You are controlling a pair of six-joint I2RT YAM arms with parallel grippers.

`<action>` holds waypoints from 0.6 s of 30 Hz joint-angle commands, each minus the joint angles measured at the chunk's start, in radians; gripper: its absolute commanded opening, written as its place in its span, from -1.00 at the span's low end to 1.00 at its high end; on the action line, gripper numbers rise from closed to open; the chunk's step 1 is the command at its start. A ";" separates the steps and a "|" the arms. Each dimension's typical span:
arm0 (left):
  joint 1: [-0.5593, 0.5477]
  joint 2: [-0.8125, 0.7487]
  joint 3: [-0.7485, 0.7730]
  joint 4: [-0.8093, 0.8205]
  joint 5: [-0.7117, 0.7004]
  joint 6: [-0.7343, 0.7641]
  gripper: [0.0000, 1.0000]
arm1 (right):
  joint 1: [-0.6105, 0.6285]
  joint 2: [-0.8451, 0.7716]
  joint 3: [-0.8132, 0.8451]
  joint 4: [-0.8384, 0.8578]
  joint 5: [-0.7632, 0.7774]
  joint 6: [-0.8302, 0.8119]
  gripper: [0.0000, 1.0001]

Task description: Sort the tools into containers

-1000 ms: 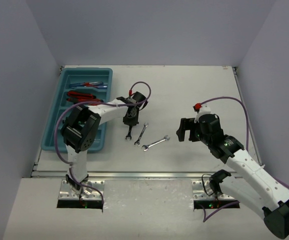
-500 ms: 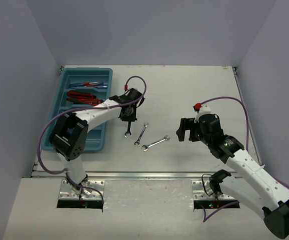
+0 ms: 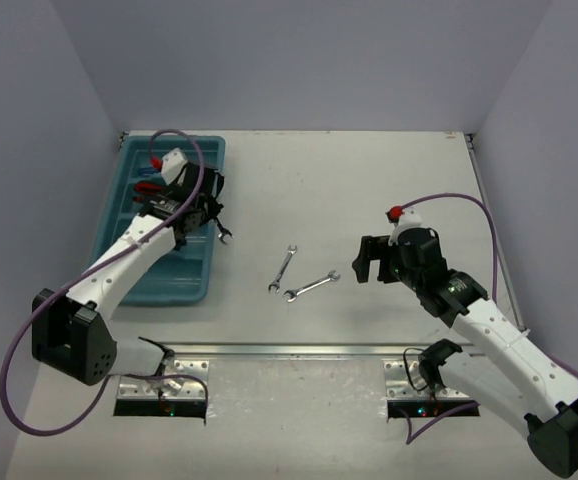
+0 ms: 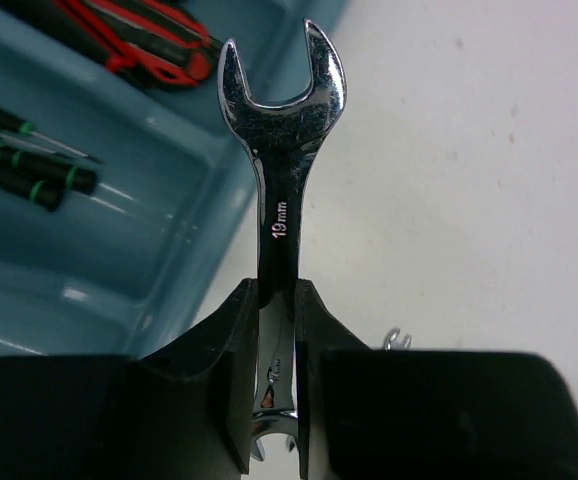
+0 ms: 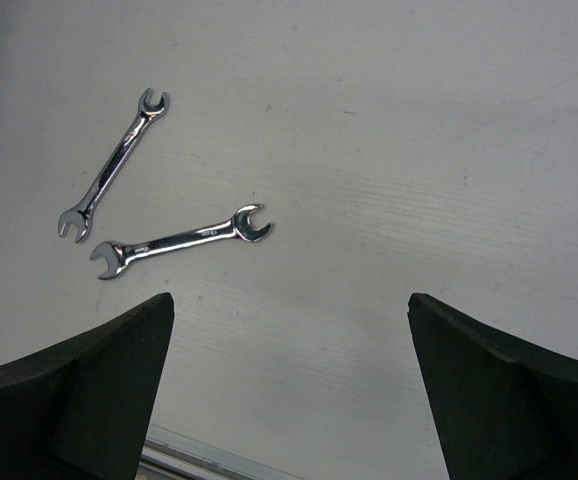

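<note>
Tray point(image 3: 159, 285) sits left in your top view, left gripper point(image 3: 216, 225) at its right rim, two loose wrenches point(image 3: 283, 268) point(image 3: 312, 287) mid-table; left wrist: fingers point(image 4: 231, 385) clamp the 19mm wrench point(image 4: 281, 190) over that rim; right wrist: right gripper point(image 5: 289, 305) gapes wide above both.

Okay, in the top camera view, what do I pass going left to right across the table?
Tray → left gripper with held wrench → far loose wrench → near loose wrench → right gripper.
</note>
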 commanded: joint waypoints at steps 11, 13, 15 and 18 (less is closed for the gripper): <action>0.294 -0.324 -0.294 -0.180 -0.227 -0.513 -1.00 | -0.004 -0.016 -0.006 0.054 -0.039 -0.005 0.98; 0.353 -0.369 -0.333 -0.169 -0.223 -0.501 -1.00 | -0.002 -0.014 -0.007 0.056 -0.042 -0.003 0.98; 0.403 -0.396 -0.352 -0.164 -0.226 -0.489 -1.00 | -0.002 -0.005 -0.006 0.056 -0.046 -0.005 0.98; 0.458 -0.424 -0.387 -0.159 -0.218 -0.484 -1.00 | -0.003 0.002 -0.004 0.060 -0.053 -0.005 0.98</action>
